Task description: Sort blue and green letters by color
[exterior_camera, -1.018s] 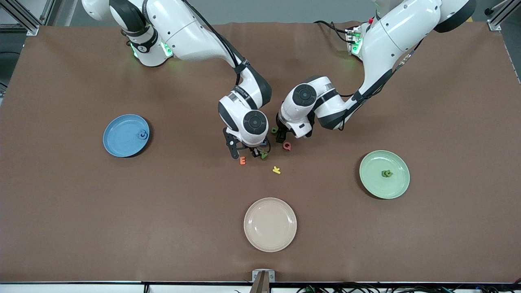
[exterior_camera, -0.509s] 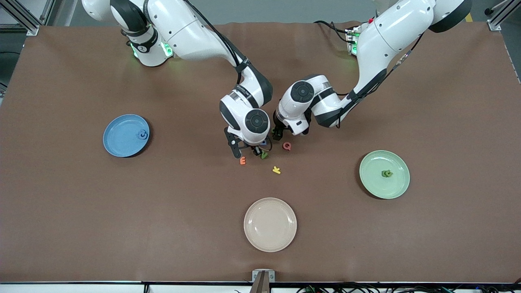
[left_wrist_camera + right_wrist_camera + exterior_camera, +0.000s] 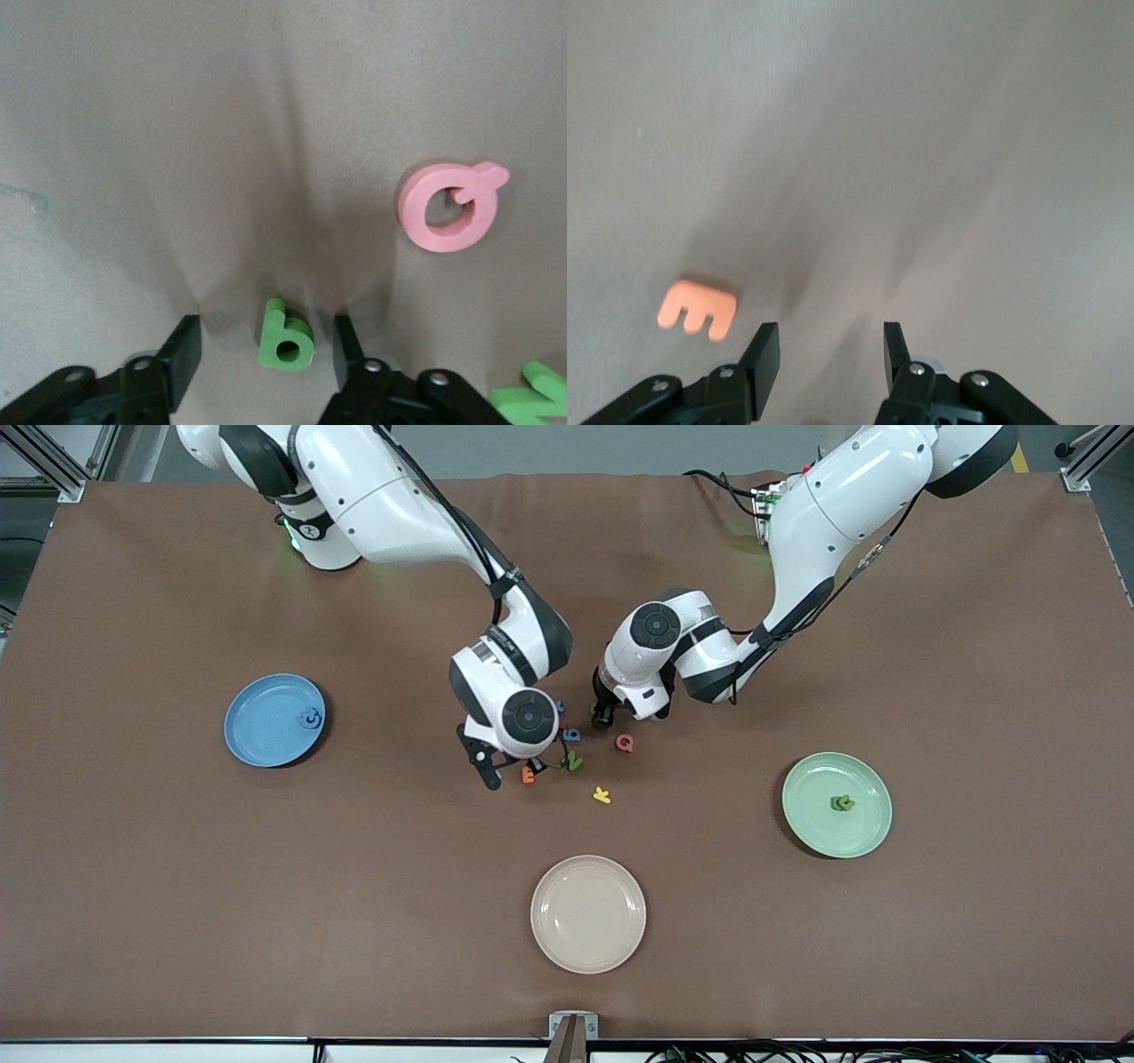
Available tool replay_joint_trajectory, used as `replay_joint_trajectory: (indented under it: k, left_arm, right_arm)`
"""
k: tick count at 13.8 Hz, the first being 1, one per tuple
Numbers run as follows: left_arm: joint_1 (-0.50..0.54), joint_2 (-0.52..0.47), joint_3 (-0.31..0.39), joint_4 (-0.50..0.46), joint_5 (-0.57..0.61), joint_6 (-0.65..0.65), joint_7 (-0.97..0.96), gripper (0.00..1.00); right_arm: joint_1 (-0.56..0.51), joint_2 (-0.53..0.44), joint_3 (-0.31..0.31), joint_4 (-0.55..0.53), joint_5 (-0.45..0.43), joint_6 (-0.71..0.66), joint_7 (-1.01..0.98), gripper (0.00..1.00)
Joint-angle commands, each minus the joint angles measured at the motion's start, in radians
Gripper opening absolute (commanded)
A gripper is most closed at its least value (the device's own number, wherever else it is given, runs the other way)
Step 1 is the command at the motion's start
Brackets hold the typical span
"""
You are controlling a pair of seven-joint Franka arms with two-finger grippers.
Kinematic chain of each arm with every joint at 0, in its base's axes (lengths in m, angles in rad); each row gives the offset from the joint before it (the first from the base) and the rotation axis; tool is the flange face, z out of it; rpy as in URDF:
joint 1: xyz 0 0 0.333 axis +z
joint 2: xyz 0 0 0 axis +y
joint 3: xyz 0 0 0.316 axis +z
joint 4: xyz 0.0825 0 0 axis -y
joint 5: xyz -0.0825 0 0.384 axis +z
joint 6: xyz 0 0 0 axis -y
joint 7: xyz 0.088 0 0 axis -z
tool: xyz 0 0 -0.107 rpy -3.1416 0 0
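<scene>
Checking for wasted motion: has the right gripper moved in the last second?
Yes. The right gripper has shifted toward the blue plate, past the orange E.

Green b (image 3: pixel 285 337) between parted left fingers (image 3: pixel 182 359)

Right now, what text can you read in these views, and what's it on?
"b": green foam letter, lying on the table.
"Q": pink foam letter, beside it.
"E": orange foam letter.
"K": yellow foam letter.
Too small to read: blue character on the blue plate, green character on the green plate, and print on the right arm's wrist.
</scene>
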Motion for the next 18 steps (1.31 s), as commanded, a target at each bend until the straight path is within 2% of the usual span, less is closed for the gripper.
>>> replay_joint_trajectory:
  k: [1,3,5,6,7,8,14,18]
  left_arm:
    - [-0.012,0.002,0.007,-0.005,0.021,0.023,-0.034,0.54]
    - [-0.015,0.002,0.007,-0.002,0.022,0.023,-0.034,0.46]
    - [-0.017,0.002,0.007,-0.003,0.022,0.023,-0.034,0.28]
    - [-0.017,0.001,0.007,-0.003,0.022,0.023,-0.032,0.14]
    - [-0.017,-0.003,0.007,-0.003,0.022,0.023,-0.031,0.05]
    - [-0.015,-0.01,0.007,-0.003,0.024,0.018,-0.024,0.01]
    - [0.037,-0.153,0.005,-0.003,0.047,-0.071,0.027,0.0]
    - [0.12,-0.197,0.001,0.019,0.047,-0.146,0.276,0.0]
  right_arm:
    - [-0.051,-0.045,0.013,-0.007,-0.006,-0.057,-0.073,0.56]
    - [-0.063,-0.059,0.013,-0.008,-0.006,-0.074,-0.093,0.56]
    - [-0.062,-0.059,0.013,-0.014,-0.006,-0.073,-0.093,0.56]
    - [-0.062,-0.059,0.013,-0.014,-0.006,-0.07,-0.093,0.56]
    - [-0.06,-0.059,0.015,-0.014,-0.006,-0.067,-0.093,0.56]
    - [-0.057,-0.057,0.015,-0.016,-0.005,-0.064,-0.092,0.56]
    - [-0.048,-0.057,0.02,-0.013,0.009,-0.056,-0.072,0.56]
    - [0.036,-0.042,0.02,-0.013,0.018,0.08,0.121,0.54]
